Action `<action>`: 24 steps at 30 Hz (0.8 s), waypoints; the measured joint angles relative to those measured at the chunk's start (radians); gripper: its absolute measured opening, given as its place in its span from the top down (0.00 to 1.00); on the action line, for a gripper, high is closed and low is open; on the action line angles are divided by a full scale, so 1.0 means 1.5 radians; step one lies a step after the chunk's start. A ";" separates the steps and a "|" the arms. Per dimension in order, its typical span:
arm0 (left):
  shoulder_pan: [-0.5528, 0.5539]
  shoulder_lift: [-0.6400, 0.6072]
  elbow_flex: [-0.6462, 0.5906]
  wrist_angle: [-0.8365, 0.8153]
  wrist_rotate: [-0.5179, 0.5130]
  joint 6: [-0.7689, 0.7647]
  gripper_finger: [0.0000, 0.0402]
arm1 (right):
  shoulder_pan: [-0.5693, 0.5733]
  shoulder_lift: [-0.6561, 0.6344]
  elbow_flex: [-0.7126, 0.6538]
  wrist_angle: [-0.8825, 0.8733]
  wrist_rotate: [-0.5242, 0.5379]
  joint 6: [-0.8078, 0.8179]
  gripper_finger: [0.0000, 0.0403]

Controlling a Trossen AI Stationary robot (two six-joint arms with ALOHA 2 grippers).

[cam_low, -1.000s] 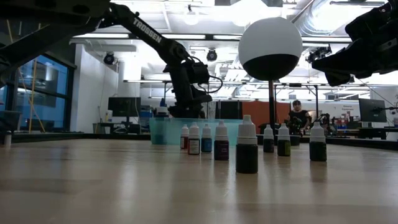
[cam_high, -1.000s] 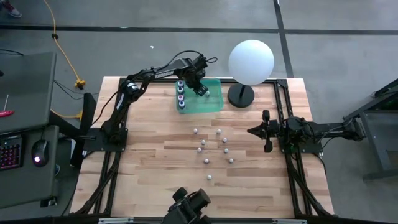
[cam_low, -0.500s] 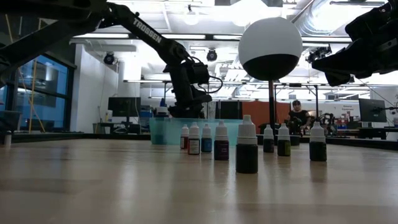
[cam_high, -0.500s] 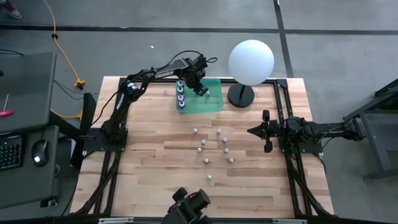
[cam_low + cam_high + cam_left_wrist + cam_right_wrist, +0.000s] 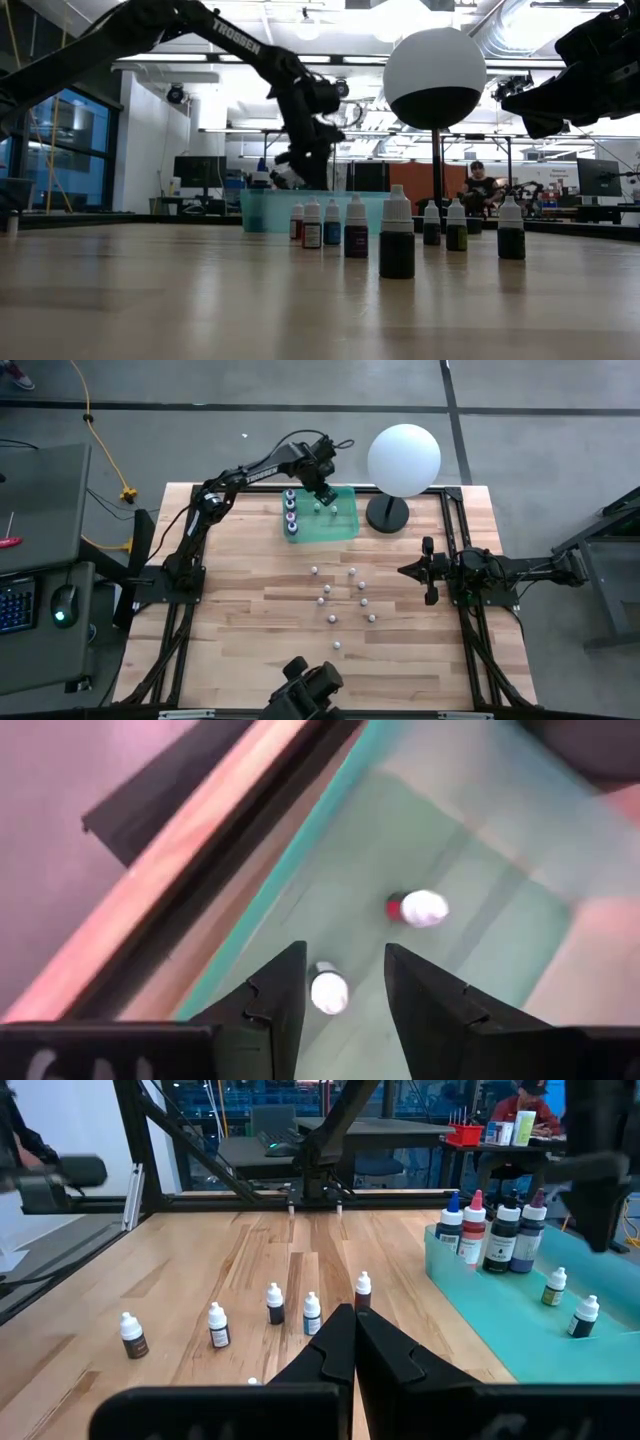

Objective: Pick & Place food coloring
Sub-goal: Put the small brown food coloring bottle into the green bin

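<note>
though unheld, bottle (image 5: 328,990) under left claw (image 5: 340,995)

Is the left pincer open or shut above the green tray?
Open. The left pincer shows a clear gap, holding nothing; one small bottle stands below in the tray.

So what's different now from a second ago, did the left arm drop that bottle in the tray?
Yes. The left claw has lifted away from the teal tray, open and empty. The small bottle it let go of stands in the tray, beside another small one. The four larger bottles in the tray, the bottles on the table and the shut right claw have not moved.
</note>
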 joint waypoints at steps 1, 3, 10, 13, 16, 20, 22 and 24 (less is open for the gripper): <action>0.000 0.000 0.014 -0.009 0.002 0.004 0.67 | 0.000 0.000 0.000 0.000 0.000 0.000 1.00; 0.000 0.000 0.040 -0.029 0.002 0.010 0.67 | 0.000 0.000 0.000 0.000 0.000 0.000 1.00; -0.003 0.000 0.144 -0.128 0.031 0.029 0.67 | 0.000 0.000 0.000 0.000 0.000 0.000 1.00; -0.009 -0.017 0.152 -0.161 0.060 0.042 0.67 | 0.000 0.000 0.000 0.000 0.000 0.000 1.00; -0.010 -0.047 0.145 -0.201 0.090 0.044 0.67 | 0.000 0.000 0.000 0.000 0.000 0.000 1.00; -0.020 -0.079 0.145 -0.280 0.148 0.082 0.67 | 0.000 0.000 0.000 0.000 0.000 0.000 1.00; -0.035 -0.096 0.145 -0.319 0.176 0.107 0.67 | 0.000 0.000 0.000 0.000 0.000 0.000 1.00; -0.054 -0.113 0.145 -0.352 0.186 0.124 0.67 | 0.000 0.000 0.000 0.000 0.000 0.000 1.00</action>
